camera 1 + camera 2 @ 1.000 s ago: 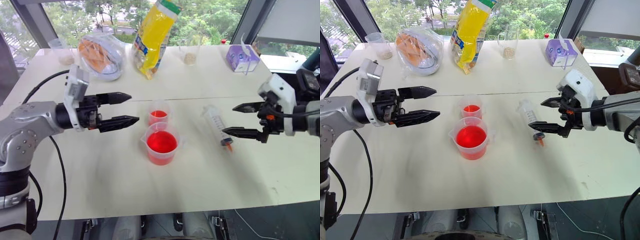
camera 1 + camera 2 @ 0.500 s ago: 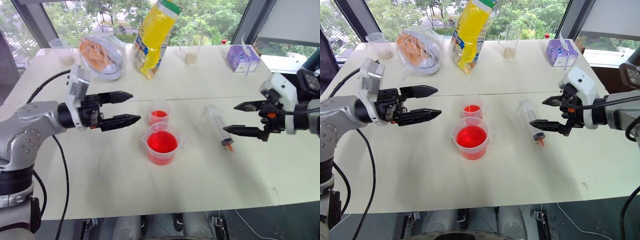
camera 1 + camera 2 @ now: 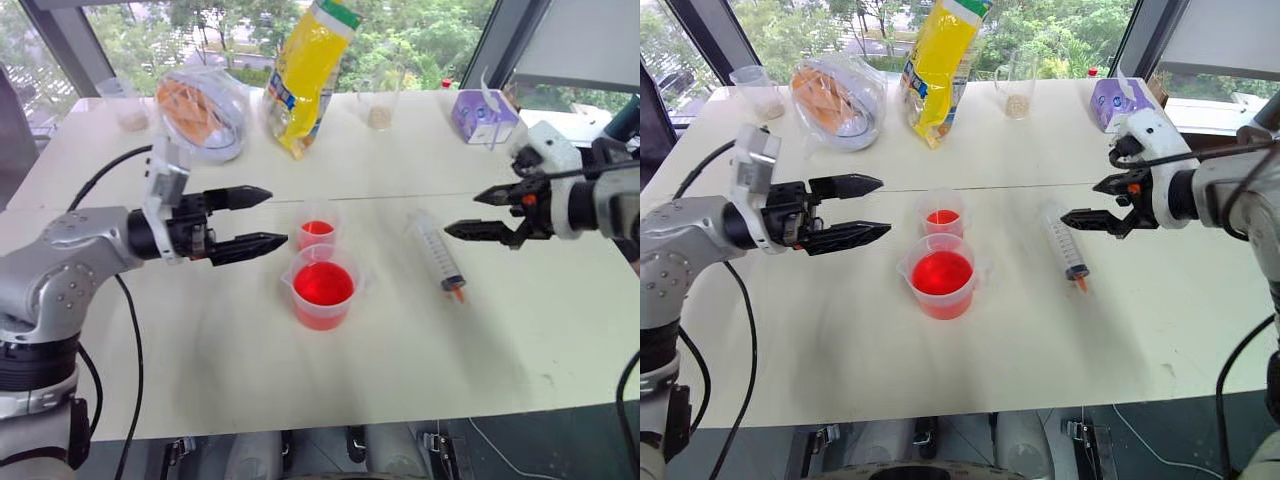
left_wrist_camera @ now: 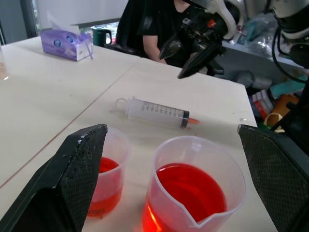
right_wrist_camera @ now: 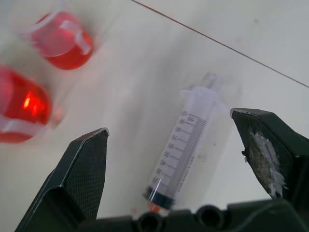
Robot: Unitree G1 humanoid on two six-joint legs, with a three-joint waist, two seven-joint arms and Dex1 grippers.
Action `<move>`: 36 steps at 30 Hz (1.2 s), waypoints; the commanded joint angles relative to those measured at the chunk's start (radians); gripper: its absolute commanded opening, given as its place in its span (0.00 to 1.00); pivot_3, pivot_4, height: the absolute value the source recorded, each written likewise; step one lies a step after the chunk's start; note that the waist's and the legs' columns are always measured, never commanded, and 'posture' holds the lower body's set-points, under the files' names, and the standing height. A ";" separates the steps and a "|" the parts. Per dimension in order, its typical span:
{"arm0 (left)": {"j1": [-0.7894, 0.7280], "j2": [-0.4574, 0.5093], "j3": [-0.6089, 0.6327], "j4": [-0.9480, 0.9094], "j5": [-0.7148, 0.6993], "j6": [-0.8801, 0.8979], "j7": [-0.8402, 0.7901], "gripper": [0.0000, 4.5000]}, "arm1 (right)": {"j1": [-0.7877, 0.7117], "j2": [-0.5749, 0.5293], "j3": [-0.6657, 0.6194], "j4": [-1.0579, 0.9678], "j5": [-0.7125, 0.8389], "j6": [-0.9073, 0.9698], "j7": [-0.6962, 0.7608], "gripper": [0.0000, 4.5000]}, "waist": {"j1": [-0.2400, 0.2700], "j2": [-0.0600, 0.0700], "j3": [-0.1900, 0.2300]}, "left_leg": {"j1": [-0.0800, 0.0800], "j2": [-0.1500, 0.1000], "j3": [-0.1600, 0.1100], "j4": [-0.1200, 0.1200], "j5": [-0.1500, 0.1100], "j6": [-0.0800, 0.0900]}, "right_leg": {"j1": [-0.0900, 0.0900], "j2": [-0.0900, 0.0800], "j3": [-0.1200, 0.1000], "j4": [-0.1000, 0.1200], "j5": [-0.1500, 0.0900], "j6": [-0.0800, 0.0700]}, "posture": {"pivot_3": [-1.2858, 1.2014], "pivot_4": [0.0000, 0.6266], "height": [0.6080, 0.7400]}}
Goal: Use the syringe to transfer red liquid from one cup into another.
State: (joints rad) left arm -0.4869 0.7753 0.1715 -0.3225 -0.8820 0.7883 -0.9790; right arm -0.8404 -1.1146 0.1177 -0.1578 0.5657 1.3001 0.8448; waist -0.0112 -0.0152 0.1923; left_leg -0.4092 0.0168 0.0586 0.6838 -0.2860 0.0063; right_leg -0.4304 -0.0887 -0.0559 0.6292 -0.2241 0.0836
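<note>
Since a second ago, my right gripper [image 3: 1087,202] has travelled away from me across the table, leaving the syringe's orange tip and now hanging above the plunger end, its two black fingers spread wide and holding nothing. On the other side, my left gripper [image 3: 258,219] has hardly moved: it points level toward the cups, fingers equally wide apart and empty, just beside the small cup. The syringe [image 3: 438,252] lies flat on the white table [image 3: 200,340], untouched, its barrel with printed graduations running diagonally, tip pointing toward my edge of the table and plunger end toward the far side. It rests well to the right of the two cups. Red liquid [image 3: 323,283] fills much of the spouted beaker [image 3: 322,296], which stands upright near the table's middle. Just behind it, nearly touching, stands the small clear cup [image 3: 317,229] with a shallower layer of the same red liquid. Along the far edge by the window stand a tall yellow bag [image 3: 306,72], a clear bag of orange contents [image 3: 203,108], two clear cups of beige grains [image 3: 380,108] and a purple tissue box [image 3: 483,116]. In the left wrist view, a seated person in dark clothing [image 4: 145,29] is visible beyond the table.
</note>
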 commanded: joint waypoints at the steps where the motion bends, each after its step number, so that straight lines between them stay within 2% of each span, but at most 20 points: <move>1: -0.022 -0.012 -0.001 -0.009 0.011 -0.037 -0.002 1.00 | -0.108 0.047 0.075 0.114 -0.051 0.064 -0.017 0.98 | 0.000 0.000 0.000 | 0.000 0.000 0.000 0.000 0.000 0.000 | 0.000 0.000 0.000 0.000 0.000 0.000 | 0.52 0.24 1.00; 7: -0.015 -0.046 -0.023 -0.014 0.035 -0.064 0.001 1.00 | -0.242 0.178 0.225 0.381 -0.149 0.118 -0.041 0.98 | 0.002 0.000 0.000 | 0.000 -0.001 0.000 0.000 0.000 0.000 | 0.000 0.000 0.000 0.000 0.000 0.000 | 0.52 0.24 1.00; 13: 0.019 -0.071 -0.012 -0.049 0.032 -0.074 0.034 1.00 | -0.292 0.293 0.295 0.600 -0.241 0.073 -0.053 0.98 | -0.002 0.000 0.000 | -0.001 -0.001 0.001 0.000 0.000 0.001 | 0.000 0.000 0.000 0.000 0.000 0.000 | 0.52 0.24 1.00; 24: 0.070 -0.072 0.004 -0.095 0.037 -0.085 0.085 1.00 | -0.277 0.402 0.371 0.715 -0.364 -0.051 0.002 0.98 | -0.001 0.000 0.000 | -0.001 -0.001 0.001 0.000 0.000 0.000 | 0.000 0.000 0.000 0.001 0.000 0.000 | 0.52 0.24 1.00; 27: 0.079 -0.066 0.011 -0.099 0.035 -0.086 0.088 1.00 | -0.268 0.410 0.376 0.703 -0.381 -0.044 0.015 0.79 | -0.002 0.000 0.000 | 0.000 -0.001 0.001 0.000 0.000 0.000 | 0.000 0.000 0.000 0.001 0.000 0.000 | 0.52 0.24 1.00; 31: 0.067 -0.060 0.007 -0.089 0.041 -0.088 0.091 1.00 | -0.254 0.414 0.370 0.669 -0.393 -0.025 0.025 0.36 | -0.003 0.000 0.000 | 0.000 -0.001 0.000 0.000 0.000 0.000 | 0.000 0.000 0.000 0.001 0.000 0.000 | 0.52 0.24 1.00; 32: 0.065 -0.055 0.011 -0.085 0.041 -0.090 0.086 1.00 | -0.251 0.414 0.365 0.651 -0.391 -0.011 0.025 0.32 | -0.003 0.000 0.000 | 0.000 -0.001 0.000 0.000 0.000 0.000 | 0.000 0.000 0.000 0.001 0.000 0.000 | 0.52 0.24 1.00; 36: 0.043 -0.039 0.010 -0.048 0.054 -0.104 0.060 1.00 | -0.229 0.401 0.307 0.560 -0.386 0.048 -0.014 0.32 | -0.002 0.000 0.000 | 0.000 -0.001 0.000 0.000 0.000 0.000 | 0.000 0.000 0.000 0.001 0.000 0.000 | 0.52 0.24 1.00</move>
State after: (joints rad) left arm -0.4166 0.7202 0.1526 -0.3747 -0.8353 0.7124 -0.9031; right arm -1.0712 -0.7029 0.4671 0.4645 0.1732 1.3158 0.8473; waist -0.0129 -0.0154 0.1920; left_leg -0.4092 0.0163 0.0590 0.6838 -0.2861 0.0066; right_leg -0.4305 -0.0883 -0.0564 0.6306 -0.2237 0.0839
